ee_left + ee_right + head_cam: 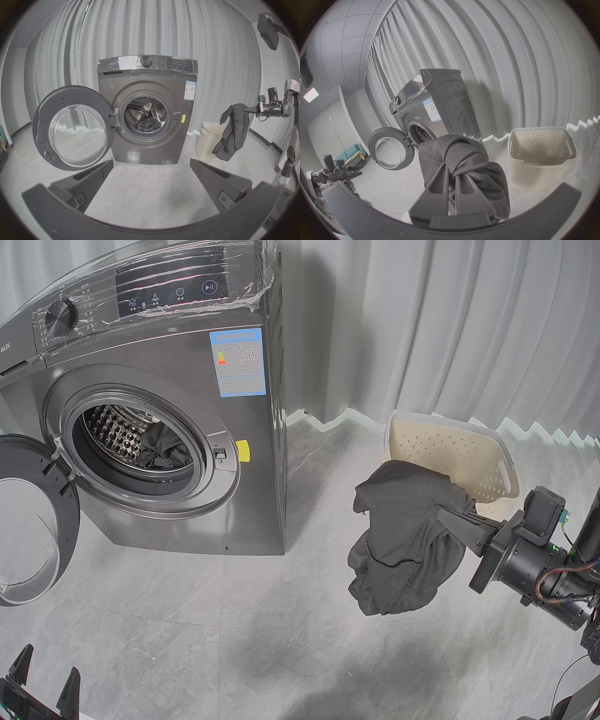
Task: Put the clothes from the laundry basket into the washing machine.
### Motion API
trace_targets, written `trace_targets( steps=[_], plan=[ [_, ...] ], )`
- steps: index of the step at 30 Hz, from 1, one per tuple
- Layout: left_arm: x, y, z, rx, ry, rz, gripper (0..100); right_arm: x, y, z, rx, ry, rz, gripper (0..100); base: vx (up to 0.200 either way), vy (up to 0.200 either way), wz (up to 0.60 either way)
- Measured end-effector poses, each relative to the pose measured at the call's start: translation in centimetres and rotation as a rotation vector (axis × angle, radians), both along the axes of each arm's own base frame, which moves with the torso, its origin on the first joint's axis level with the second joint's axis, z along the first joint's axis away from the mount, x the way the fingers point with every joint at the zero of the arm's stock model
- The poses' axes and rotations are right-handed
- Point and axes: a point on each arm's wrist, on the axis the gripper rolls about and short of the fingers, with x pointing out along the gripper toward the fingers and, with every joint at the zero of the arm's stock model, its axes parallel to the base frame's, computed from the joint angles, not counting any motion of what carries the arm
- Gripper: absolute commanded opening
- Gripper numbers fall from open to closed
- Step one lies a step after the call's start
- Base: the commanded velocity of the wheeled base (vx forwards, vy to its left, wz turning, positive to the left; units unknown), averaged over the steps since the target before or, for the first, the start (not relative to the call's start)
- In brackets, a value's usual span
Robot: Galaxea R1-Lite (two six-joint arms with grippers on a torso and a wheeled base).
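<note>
Pale pleated curtain hangs across far side ahead of me, hem meeting grey marbled floor tiles. Teal sofa far off by white wall. Overhead I see tiled ceiling, one lit panel.

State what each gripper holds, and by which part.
Right gripper: dark garment, pinched at a bunched fold near its top, the rest hanging. Left gripper: open, holding nothing.

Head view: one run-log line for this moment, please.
right gripper: shut on dark garment, hanging near laundry basket | left gripper: open, low | washing machine door: open, clothing inside
</note>
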Motion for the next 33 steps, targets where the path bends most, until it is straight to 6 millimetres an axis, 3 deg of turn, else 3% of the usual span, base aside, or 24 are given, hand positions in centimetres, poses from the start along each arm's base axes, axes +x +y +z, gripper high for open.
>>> trace_targets(
  steps=[33],
  plan=[
    [0.0, 0.0, 0.0, -0.001, 0.0, -0.001, 100, 0.19, 0.06, -0.22, -0.003, 0.013, -0.001, 0, 0.0, 0.2, 0.0]
  ],
)
